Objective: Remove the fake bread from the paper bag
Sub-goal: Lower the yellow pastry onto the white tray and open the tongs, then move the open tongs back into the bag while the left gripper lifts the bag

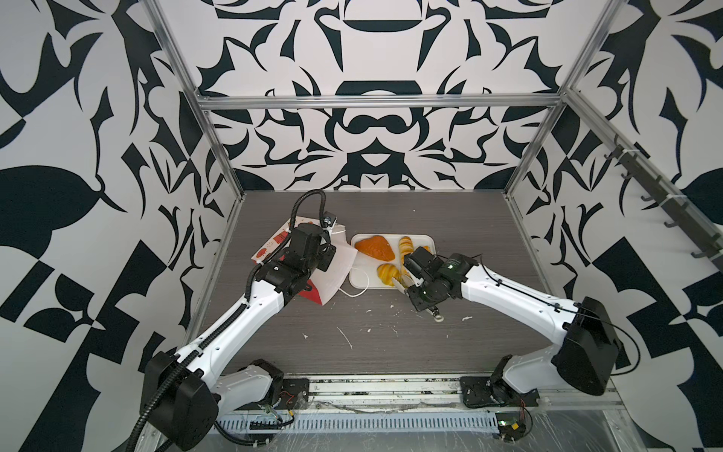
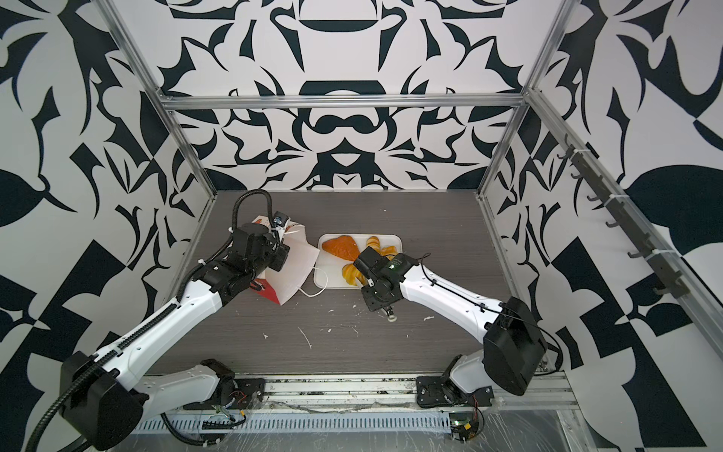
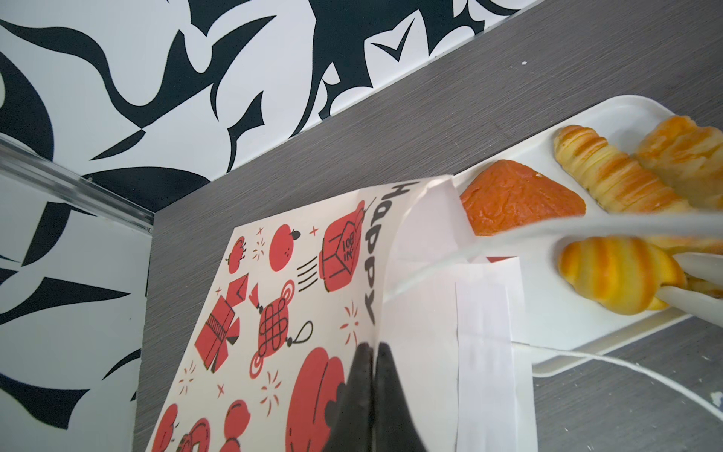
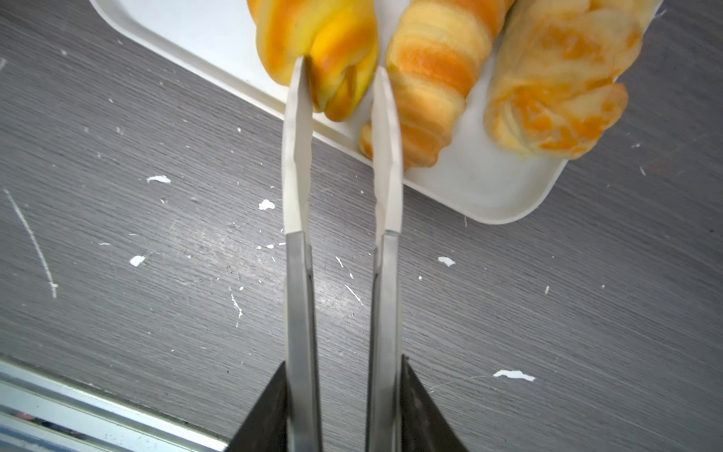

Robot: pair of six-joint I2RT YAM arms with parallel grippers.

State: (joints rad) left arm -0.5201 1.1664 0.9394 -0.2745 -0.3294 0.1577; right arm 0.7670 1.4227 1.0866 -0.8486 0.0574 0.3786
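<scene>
The left gripper is shown pinched together on an edge of the paper bag, which it holds up, its white mouth just ahead of the fingertips. The right gripper is clamped on tongs, whose white tips are held slightly apart ahead of it, one touching the round ridged bun. That bun, the twisted stick, lumpy loaf and croissant are laid on the white tray.
</scene>
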